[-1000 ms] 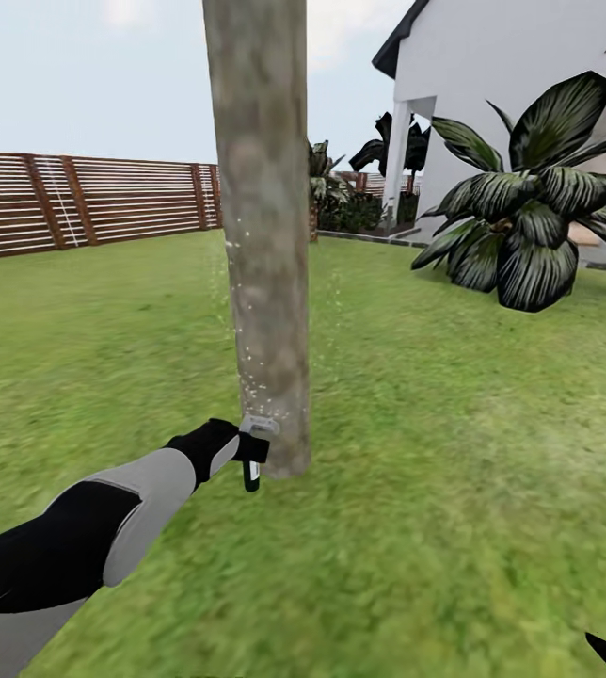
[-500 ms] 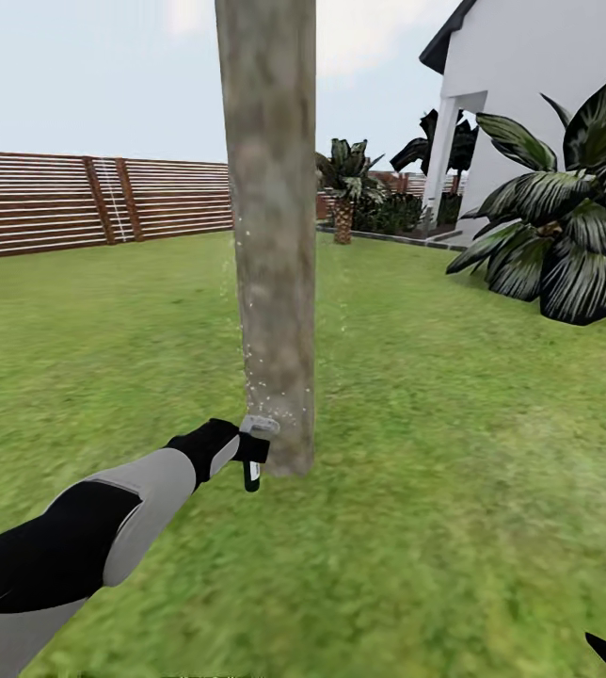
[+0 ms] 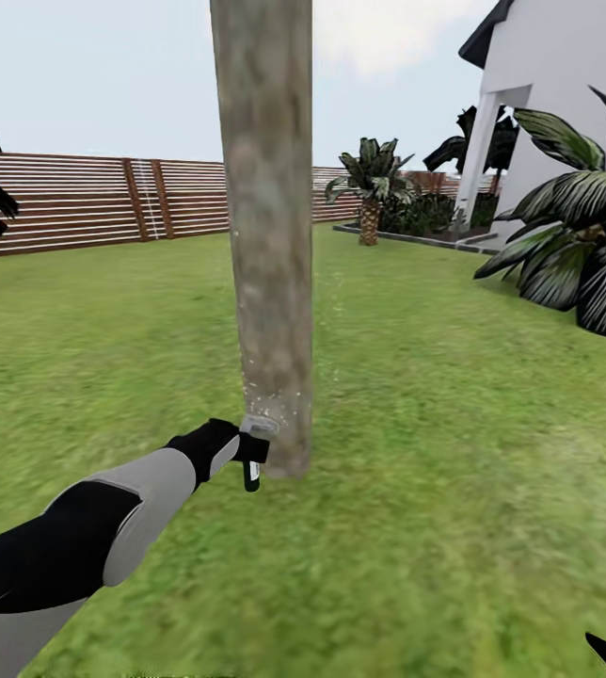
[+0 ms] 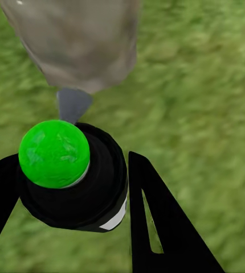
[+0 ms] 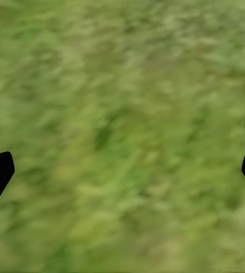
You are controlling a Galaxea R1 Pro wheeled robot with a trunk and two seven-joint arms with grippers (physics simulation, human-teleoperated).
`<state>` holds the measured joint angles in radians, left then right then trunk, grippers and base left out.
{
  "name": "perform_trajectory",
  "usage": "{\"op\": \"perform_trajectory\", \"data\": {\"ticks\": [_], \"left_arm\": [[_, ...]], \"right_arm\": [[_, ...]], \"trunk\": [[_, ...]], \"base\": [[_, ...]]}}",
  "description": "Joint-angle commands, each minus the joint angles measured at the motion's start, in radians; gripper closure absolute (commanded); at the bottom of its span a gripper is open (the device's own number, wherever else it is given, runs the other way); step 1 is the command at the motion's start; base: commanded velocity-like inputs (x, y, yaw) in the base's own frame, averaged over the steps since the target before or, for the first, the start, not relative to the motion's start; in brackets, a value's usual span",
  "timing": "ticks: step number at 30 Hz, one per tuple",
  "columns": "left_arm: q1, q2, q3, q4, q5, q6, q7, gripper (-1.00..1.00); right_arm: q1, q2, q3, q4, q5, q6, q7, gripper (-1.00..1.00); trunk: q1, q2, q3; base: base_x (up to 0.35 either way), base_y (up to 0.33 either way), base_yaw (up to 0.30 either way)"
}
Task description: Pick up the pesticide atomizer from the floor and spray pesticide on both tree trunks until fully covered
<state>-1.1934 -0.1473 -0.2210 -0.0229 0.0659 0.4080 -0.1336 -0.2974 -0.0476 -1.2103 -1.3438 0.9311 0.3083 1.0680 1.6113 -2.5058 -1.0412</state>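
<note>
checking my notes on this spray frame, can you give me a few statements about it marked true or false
1. The left gripper holds the atomizer close to the foot of the tree trunk. True.
2. The atomizer's cap is red. False: the left wrist view shows a bright green cap on a black body.
3. The right gripper is shut on a second bottle. False: its fingertips stand wide apart over bare grass, holding nothing.
4. A slatted wooden fence runs along the far edge of the lawn. True.
5. The trunk stands on paving. False: it rises from the lawn.
</note>
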Motion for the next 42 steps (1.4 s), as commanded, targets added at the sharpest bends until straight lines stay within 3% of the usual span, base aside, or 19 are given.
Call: {"op": "perform_trajectory", "data": {"ticks": [1,7,9,11,12,13,14,16,18,22,23,25,28,36,42], "left_arm": [[0.0,0.0,0.0,0.0,0.0,0.0,0.0,1.0],[0.0,0.003,0.001,-0.002,-0.001,0.0,0.002,1.0],[-0.001,0.004,0.002,-0.044,-0.008,0.048,0.008,1.0],[-0.001,0.005,0.002,-0.117,-0.011,0.156,0.009,1.0],[-0.001,0.006,0.0,-0.193,-0.014,0.244,0.009,1.0],[-0.002,0.005,-0.002,-0.322,-0.027,0.377,0.009,1.0],[-0.002,0.005,-0.003,-0.413,-0.053,0.468,0.009,1.0],[-0.003,0.004,-0.003,-0.475,-0.093,0.535,0.01,1.0],[-0.008,0.003,-0.002,-0.512,-0.161,0.573,0.011,1.0],[-0.014,0.003,-0.002,-0.521,-0.23,0.584,0.011,1.0],[-0.022,0.003,-0.001,-0.521,-0.289,0.585,0.011,1.0],[-0.052,0.003,-0.001,-0.521,-0.332,0.587,0.011,1.0],[-0.114,0.003,-0.001,-0.517,-0.346,0.589,0.011,1.0],[-0.258,0.003,0.0,-0.496,-0.346,0.595,0.009,1.0],[-0.412,0.002,0.0,-0.398,-0.345,0.595,0.009,1.0]], "right_arm": [[0.0,0.0,0.0,0.0,0.0,0.0,0.0,-1.0],[0.0,-0.001,0.0,0.0,0.0,0.0,0.0,-1.0],[0.0,-0.002,0.0,0.0,0.0,0.0,0.0,-1.0],[0.0,-0.002,0.0,0.0,0.0,0.0,-0.001,-1.0],[0.0,-0.002,-0.001,0.0,0.0,0.0,-0.001,-1.0],[0.0,-0.004,-0.001,0.0,0.0,0.0,-0.002,-1.0],[0.0,-0.005,-0.001,0.0,0.0,0.0,-0.002,-1.0],[0.0,-0.006,-0.002,0.0,0.0,0.0,-0.002,-1.0],[0.0,-0.007,-0.002,0.0,0.0,0.0,-0.002,-1.0],[0.0,-0.007,-0.002,0.0,0.0,0.0,-0.002,-1.0],[0.0,-0.008,-0.003,0.0,0.0,0.0,-0.002,-1.0],[0.0,-0.008,-0.003,0.0,0.0,0.0,-0.002,-1.0],[0.0,-0.008,-0.003,0.0,0.0,0.0,-0.002,-1.0],[0.0,-0.008,-0.003,0.0,-0.001,0.0,-0.002,-1.0],[0.0,-0.008,-0.003,0.001,-0.001,0.0,-0.002,-1.0]], "trunk": [[0.0,0.0,0.0],[0.0,0.0,0.0],[0.0,0.0,0.0],[0.0,0.0,0.0],[0.0,0.0,0.0],[0.0,0.0,0.0],[0.0,0.0,0.0],[0.0,0.0,0.0],[0.0,0.0,0.0],[0.0,0.0,0.0],[0.0,0.0,0.0],[0.0,0.0,0.0],[0.0,0.0,0.0],[0.0,0.0,0.0],[0.0,0.0,0.0]], "base": [[0.0,-0.341,0.167],[0.0,-0.191,0.098],[0.0,-0.006,0.003],[0.0,-0.002,0.001],[0.0,0.0,0.0],[0.0,0.0,0.0],[0.0,0.0,0.0],[0.0,0.0,0.0],[0.0,0.0,0.0],[0.0,0.0,0.0],[0.0,0.0,0.0],[0.0,0.0,0.0],[0.0,0.0,0.0],[0.0,0.0,0.0],[0.0,0.0,0.0]]}}
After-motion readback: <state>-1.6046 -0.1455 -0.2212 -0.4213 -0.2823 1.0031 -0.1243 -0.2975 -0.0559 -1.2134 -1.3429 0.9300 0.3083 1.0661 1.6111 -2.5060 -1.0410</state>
